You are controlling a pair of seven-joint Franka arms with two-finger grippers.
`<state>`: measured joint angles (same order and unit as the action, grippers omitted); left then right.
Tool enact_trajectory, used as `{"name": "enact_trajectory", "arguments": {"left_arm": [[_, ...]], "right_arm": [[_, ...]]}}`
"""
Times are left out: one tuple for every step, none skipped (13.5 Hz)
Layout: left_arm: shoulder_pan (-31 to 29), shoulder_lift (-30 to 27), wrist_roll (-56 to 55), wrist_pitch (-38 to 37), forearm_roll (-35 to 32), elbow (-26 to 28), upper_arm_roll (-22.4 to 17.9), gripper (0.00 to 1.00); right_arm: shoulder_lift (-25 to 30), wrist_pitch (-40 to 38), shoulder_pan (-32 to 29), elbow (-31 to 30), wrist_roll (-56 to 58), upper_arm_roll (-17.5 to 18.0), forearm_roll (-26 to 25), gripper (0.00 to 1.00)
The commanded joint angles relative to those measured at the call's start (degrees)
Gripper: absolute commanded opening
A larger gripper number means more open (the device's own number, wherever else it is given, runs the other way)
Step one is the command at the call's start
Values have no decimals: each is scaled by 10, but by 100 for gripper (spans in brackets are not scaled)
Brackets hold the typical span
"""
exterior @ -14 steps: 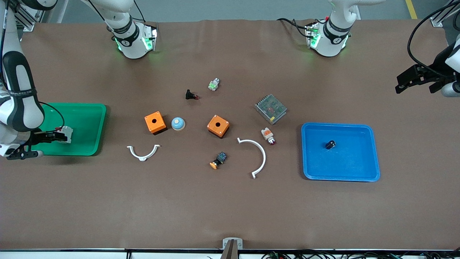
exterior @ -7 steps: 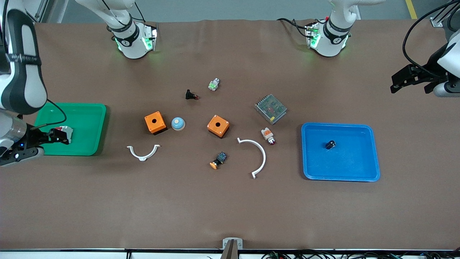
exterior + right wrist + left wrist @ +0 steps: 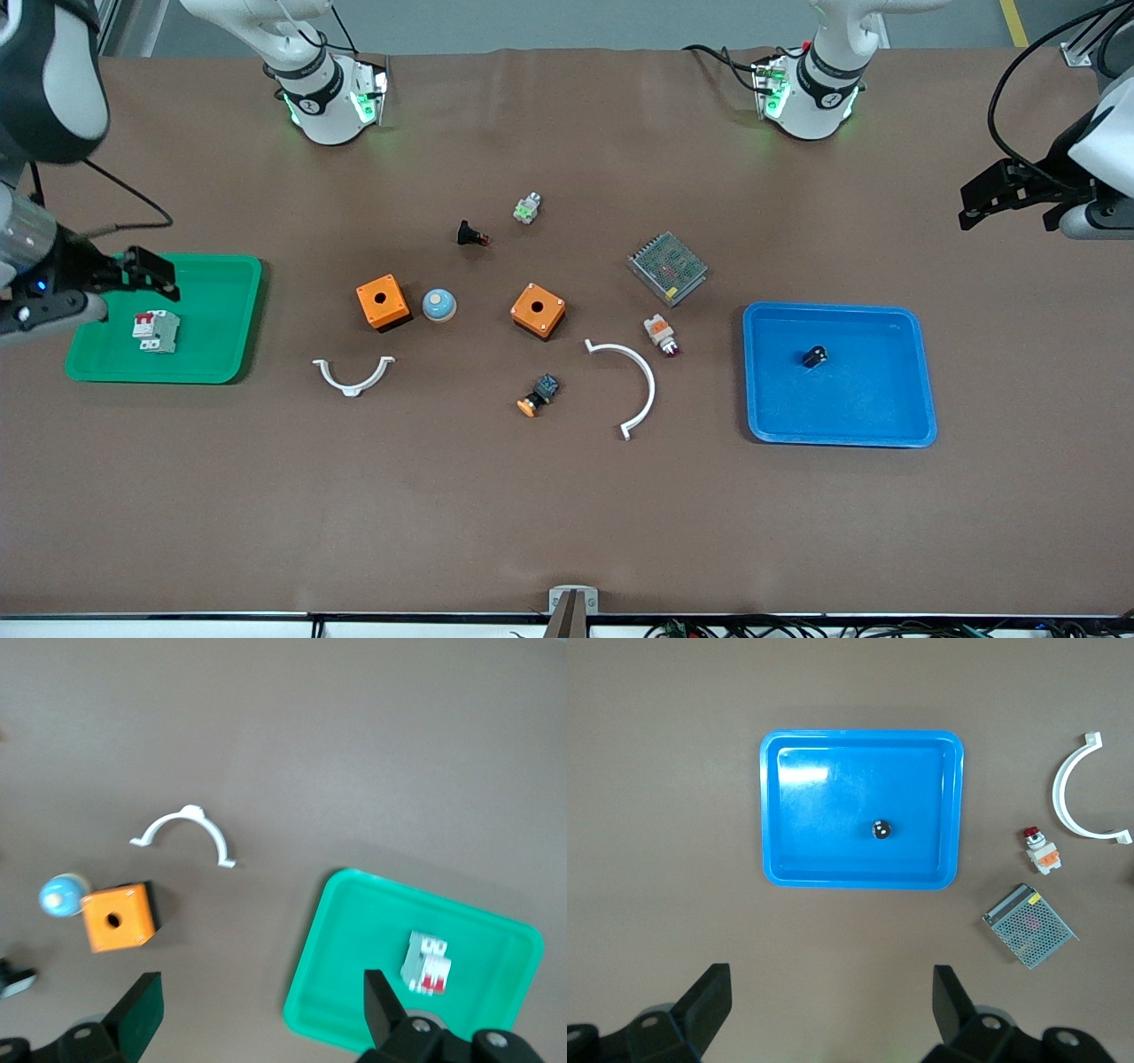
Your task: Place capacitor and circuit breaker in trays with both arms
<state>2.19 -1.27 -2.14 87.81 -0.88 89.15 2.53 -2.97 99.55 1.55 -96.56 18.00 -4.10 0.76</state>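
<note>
The circuit breaker [image 3: 156, 330], white and grey with red levers, lies in the green tray [image 3: 221, 354] at the right arm's end of the table. It also shows in the right wrist view [image 3: 426, 964], inside the tray [image 3: 354, 992]. My right gripper [image 3: 158, 275] is open and empty, raised over the tray's edge [image 3: 261, 1010]. The capacitor [image 3: 814, 357], a tiny black cylinder, sits in the blue tray [image 3: 868, 408]. The left wrist view shows the capacitor [image 3: 881, 828] and tray [image 3: 824, 850]. My left gripper [image 3: 970, 206] is open and empty, high over bare table at the left arm's end [image 3: 833, 992].
Between the trays lie two orange boxes [image 3: 383, 301] [image 3: 538, 310], a blue dome [image 3: 438, 305], two white arcs [image 3: 353, 377] [image 3: 633, 381], a mesh metal box [image 3: 668, 268], an indicator lamp [image 3: 661, 334], an orange-capped button [image 3: 538, 396] and a black push-button [image 3: 471, 235].
My right gripper has let go of the circuit breaker, which now lies in the green tray, and has risen away from it. My left gripper has barely shifted.
</note>
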Motion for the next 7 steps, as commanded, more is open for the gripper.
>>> {"name": "enact_trajectory", "arguments": {"left_arm": [[-1,-8,-3,11,-13,5,9,100],[-2,-9,-3,12,-13,6,13,100],[-2,-11,-3,12,-13,6,14,100],[-3,-12,-3,12,-13,6,15,100],[-3,-13,-3,12,-13,6,16,100],[-2,-13,-6,12,-13,6,18,100],[-2,-13,-13,11,-13,6,24,100]], "right_arm": [[2,-77,13,61,-63,7,-10,100],[12,-88,14,64,-76,12,-10,100],[28,-86,14,60,-83,15,-10,100],[36,-87,12,58,-84,14,-8,100],[39,-85,8,58,-84,12,-5,100],[46,-83,7,58,-84,10,-4,100],[51,-86,4,59,-83,10,-3,100]]}}
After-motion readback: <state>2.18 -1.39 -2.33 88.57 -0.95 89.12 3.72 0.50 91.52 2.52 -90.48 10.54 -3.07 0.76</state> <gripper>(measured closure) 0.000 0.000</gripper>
